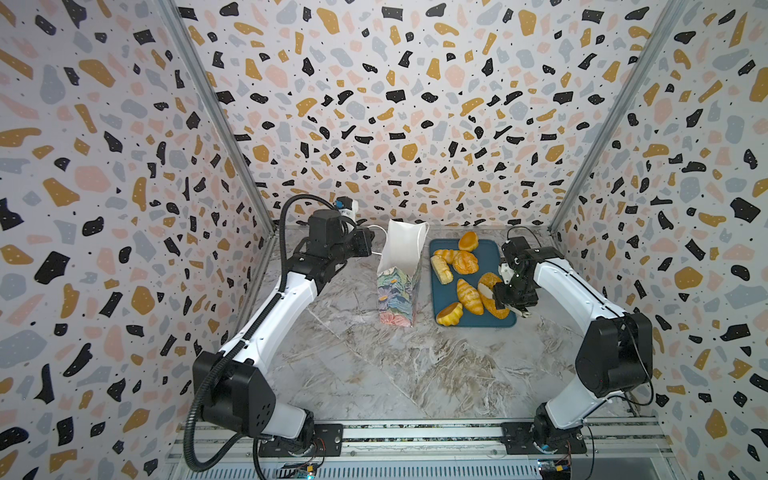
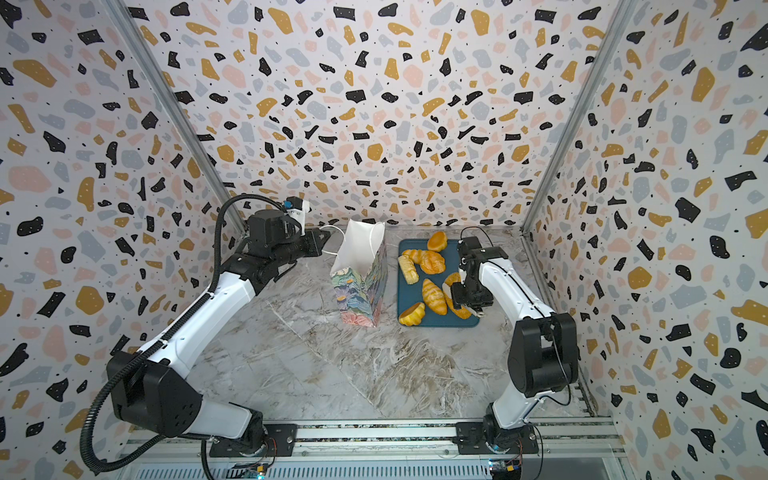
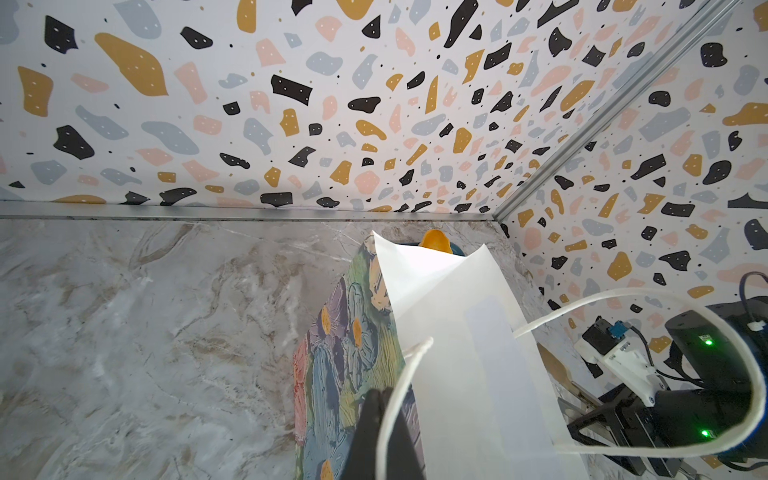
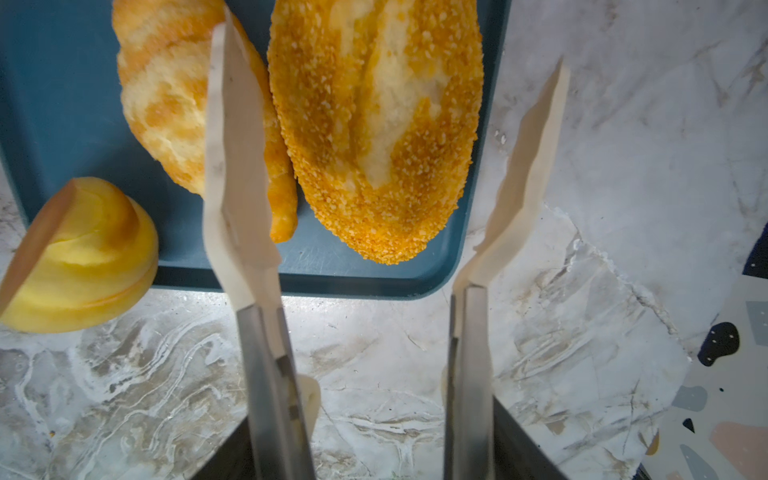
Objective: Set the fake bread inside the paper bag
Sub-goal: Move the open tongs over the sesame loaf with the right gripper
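The floral paper bag (image 1: 399,276) (image 2: 360,282) stands upright and open on the marble table, its white lining showing in the left wrist view (image 3: 457,332). My left gripper (image 1: 371,246) (image 3: 380,395) is at the bag's left rim, shut on its white cord handle (image 3: 405,374). Several fake breads lie on the teal tray (image 1: 490,255) right of the bag. My right gripper (image 1: 505,305) (image 4: 392,41) hangs open over the sesame oval loaf (image 1: 489,293) (image 4: 374,124), one finger on each side, not touching it. A croissant (image 4: 174,104) lies beside the loaf.
A yellow bun (image 1: 449,313) (image 4: 83,257) overhangs the tray's front edge. Further back on the tray are a round bun (image 1: 468,241), a scored bun (image 1: 465,262) and a pale ridged loaf (image 1: 441,269). Patterned walls close in on three sides.
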### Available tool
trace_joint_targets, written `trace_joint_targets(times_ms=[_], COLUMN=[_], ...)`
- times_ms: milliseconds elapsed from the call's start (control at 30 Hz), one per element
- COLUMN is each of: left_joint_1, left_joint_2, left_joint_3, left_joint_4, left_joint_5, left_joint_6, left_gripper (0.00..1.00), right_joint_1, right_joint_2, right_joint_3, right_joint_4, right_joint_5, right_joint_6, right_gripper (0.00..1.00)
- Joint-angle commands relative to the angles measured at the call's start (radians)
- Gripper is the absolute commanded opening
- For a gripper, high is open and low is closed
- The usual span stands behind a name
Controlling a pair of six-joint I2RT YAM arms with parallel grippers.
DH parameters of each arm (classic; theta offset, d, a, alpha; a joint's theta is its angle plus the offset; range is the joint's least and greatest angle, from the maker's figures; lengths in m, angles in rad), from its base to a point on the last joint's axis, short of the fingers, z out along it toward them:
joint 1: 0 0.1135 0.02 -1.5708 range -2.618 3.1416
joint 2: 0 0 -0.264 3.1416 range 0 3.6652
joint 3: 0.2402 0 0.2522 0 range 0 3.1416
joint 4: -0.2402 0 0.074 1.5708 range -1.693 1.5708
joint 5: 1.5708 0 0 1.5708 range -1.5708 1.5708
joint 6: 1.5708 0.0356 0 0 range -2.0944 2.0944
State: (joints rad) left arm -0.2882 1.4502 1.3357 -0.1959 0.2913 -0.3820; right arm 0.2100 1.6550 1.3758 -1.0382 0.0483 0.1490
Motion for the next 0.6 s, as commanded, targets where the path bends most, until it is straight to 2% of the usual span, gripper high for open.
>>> trace_joint_targets(times_ms=[0, 567], left_joint_1=[0.001, 0.003], left_joint_2=[-0.021, -0.020], left_joint_3=[-0.015, -0.017], left_joint_4=[0.030, 0.032], left_joint_5=[0.008, 0.012], left_joint_6=[0.001, 0.000], left_gripper=[0.00, 0.00], right_joint_1=[0.005, 0.004], right_joint_2=[-0.008, 0.032], right_joint_3=[0.042, 0.045], right_joint_4=[-0.003, 0.007], right_joint_5=[-0.003, -0.004], right_joint_6=[-0.012, -0.019], right_gripper=[0.66, 0.62])
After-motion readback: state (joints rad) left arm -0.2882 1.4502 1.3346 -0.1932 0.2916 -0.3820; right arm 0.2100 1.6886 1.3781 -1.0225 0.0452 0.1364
